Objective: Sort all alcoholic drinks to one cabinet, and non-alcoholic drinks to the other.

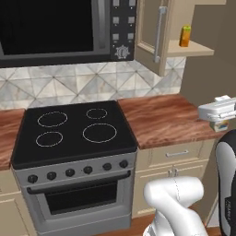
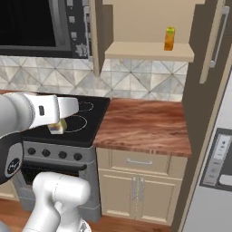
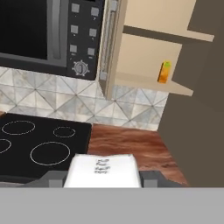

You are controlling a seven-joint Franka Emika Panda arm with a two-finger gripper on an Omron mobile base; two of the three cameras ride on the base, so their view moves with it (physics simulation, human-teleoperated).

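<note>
Your gripper (image 3: 103, 180) is closed on the white-cream carton (image 3: 104, 170). The narrower cabinet's shelf (image 3: 144, 82), holding the orange-yellow carton (image 3: 164, 72), lies ahead, above and right.

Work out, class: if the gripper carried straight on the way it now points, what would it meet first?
Probably the open cabinet beside the microwave, near the shelf with the orange carton. The gripper holds the white carton; depth is uncertain.

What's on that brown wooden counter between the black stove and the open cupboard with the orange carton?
Nothing: in the right base view the brown wooden counter is bare between the black stove and the open tan cabinet holding the orange-yellow carton.
</note>
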